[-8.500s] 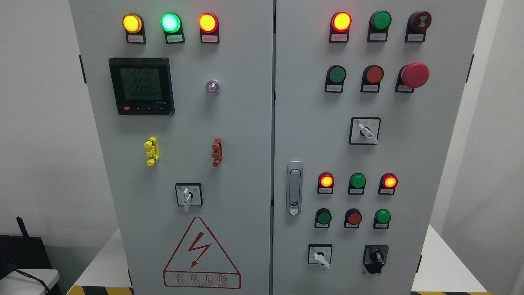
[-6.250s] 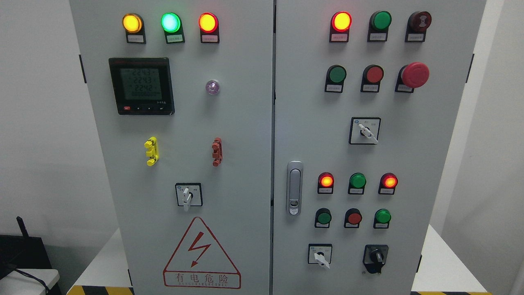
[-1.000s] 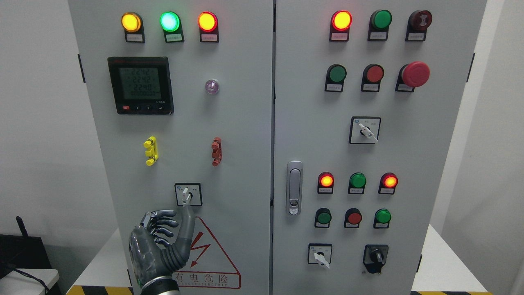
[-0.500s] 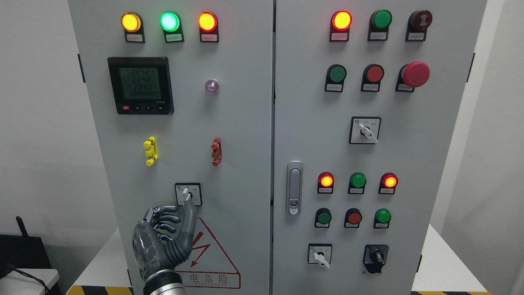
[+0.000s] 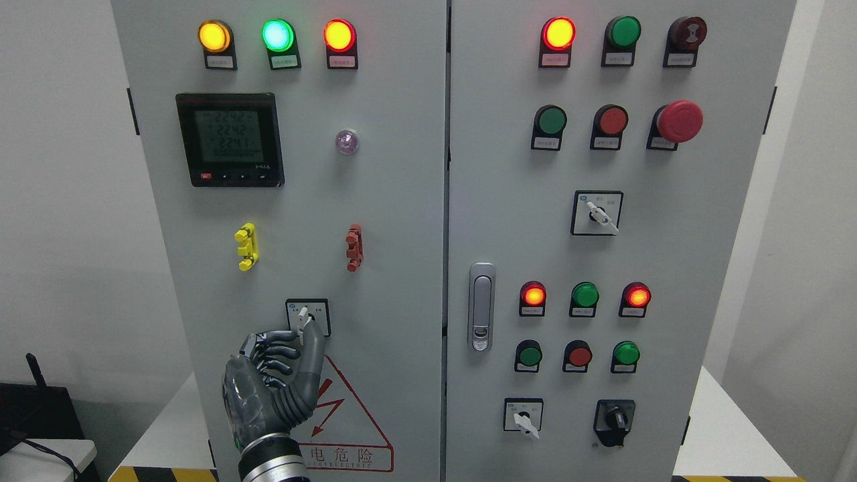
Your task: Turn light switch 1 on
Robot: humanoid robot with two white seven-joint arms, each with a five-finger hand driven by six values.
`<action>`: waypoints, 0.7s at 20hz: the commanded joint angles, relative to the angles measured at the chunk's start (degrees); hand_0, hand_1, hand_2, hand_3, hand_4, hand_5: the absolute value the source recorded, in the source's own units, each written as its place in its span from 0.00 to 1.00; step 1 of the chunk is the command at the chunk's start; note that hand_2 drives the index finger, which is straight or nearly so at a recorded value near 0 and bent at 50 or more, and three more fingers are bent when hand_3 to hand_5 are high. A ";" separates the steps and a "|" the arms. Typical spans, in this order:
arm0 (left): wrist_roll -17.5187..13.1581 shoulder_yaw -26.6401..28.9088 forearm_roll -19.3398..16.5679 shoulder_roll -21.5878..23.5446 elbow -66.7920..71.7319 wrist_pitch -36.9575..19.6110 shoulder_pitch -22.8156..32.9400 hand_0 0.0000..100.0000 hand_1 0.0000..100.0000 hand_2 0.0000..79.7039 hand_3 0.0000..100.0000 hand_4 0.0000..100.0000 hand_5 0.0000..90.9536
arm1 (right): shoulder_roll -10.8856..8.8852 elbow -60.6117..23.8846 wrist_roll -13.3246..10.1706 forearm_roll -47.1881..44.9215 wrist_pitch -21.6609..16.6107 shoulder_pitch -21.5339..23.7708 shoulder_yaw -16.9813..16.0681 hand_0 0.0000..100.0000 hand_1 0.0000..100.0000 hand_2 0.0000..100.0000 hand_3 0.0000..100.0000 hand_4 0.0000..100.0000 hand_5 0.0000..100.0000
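Cabinet: a tall pale grey metal electrical cabinet (image 5: 402,201) with two doors fills the view; I face it straight on.
Warning sign: a red-outlined triangle with a lightning bolt (image 5: 345,418) sits low on the left door; the characters visible below it read "电危险", and my wrist covers the start of the line.
Meter: a black square digital meter (image 5: 229,139) on the upper left door shows rows of digits, roughly "224", too blurred to read exactly.
My left hand: my dark grey metal left hand (image 5: 271,388) rises from the bottom edge, over the sign's left corner. Fingers are loosely curled and grasp nothing; the thumb tip touches the lower end of the switch lever.
Light switch 1: a small black-framed white square rotary switch with a white lever (image 5: 307,316), lower middle of the left door, directly above my hand. Its tiny labels are unreadable.
Lamps: yellow, green and red round lamps (image 5: 276,35) glow along the left door's top.
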 commanded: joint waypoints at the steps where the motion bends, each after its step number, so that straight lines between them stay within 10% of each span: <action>1: -0.04 -0.05 0.22 -0.04 0.37 0.81 -0.34 0.18 0.45 0.64 0.73 0.81 0.90 | 0.00 -0.05 0.00 -1.06 -0.02 0.00 0.00 0.12 0.39 0.00 0.00 0.00 0.00; 14: -0.04 -0.14 1.45 -0.13 0.29 1.61 -1.04 0.21 0.43 0.66 0.74 0.82 0.91 | 0.00 -0.05 0.00 -0.97 -0.02 0.00 0.00 0.12 0.39 0.00 0.00 0.00 0.00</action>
